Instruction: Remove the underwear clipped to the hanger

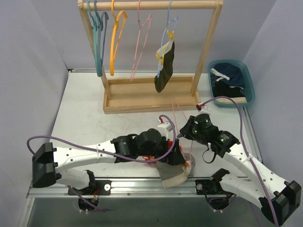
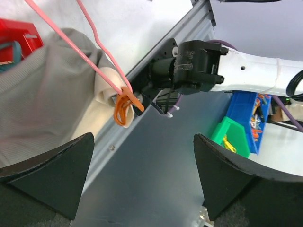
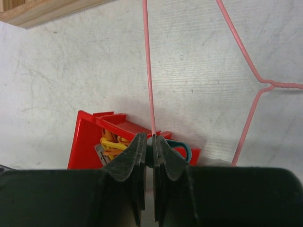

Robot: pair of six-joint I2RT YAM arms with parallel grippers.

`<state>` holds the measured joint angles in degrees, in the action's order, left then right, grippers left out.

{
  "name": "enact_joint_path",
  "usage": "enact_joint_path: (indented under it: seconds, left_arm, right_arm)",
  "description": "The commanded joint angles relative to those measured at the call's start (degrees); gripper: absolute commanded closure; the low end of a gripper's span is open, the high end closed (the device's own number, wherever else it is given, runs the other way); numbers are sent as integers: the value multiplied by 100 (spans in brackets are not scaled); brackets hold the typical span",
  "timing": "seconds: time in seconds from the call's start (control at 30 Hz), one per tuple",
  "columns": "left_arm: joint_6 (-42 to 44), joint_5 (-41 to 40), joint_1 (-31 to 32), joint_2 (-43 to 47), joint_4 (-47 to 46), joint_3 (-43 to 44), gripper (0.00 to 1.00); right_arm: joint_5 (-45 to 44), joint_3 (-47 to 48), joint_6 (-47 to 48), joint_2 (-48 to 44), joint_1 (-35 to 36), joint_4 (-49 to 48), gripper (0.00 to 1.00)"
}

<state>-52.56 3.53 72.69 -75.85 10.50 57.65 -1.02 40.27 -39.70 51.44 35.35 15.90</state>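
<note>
We clamp pink hanger (image 3: 147, 71) w/ right end effector (image 3: 153, 142), prob. to steady it; left end effector (image 2: 143, 142) gapes near orange clip (image 2: 124, 108) on grey-beige underwear (image 2: 42, 94).

Rack (image 1: 209, 42): bare pale wood, matt, grain visible.
Pink hanger (image 3: 148, 71): thin wire with a smooth, slightly shiny coating.
Grey-beige briefs (image 2: 42, 104): fine knit cloth, matt; the waistband is paler and smoother.
Dark briefs (image 1: 165, 66): matt cloth.
Orange clip (image 2: 124, 108): glossy plastic.
Red bin (image 3: 87, 137): glossy hard plastic.
Teal basin (image 1: 251, 90): smooth plastic.
Table (image 3: 57, 80): white, matt, faintly scuffed and mottled.
Rail (image 1: 132, 182): bare brushed metal, dull sheen.
Right gripper (image 3: 150, 139) and left gripper (image 2: 144, 142): fingers (image 3: 132, 165) matt black, finely grained.
</note>
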Motion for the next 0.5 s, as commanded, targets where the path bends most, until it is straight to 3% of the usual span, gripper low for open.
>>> enact_joint_path:
  seconds: [0.0,0.47]
  left_arm:
    - [-659,25,53,141,-224,19,5]
    - [-1257,412,62,-597,-638,-131,5]
  right_arm:
    - [-399,113,-231,-11,7,-228,100]
    - [-557,-2,-319,-73,7,-412,100]
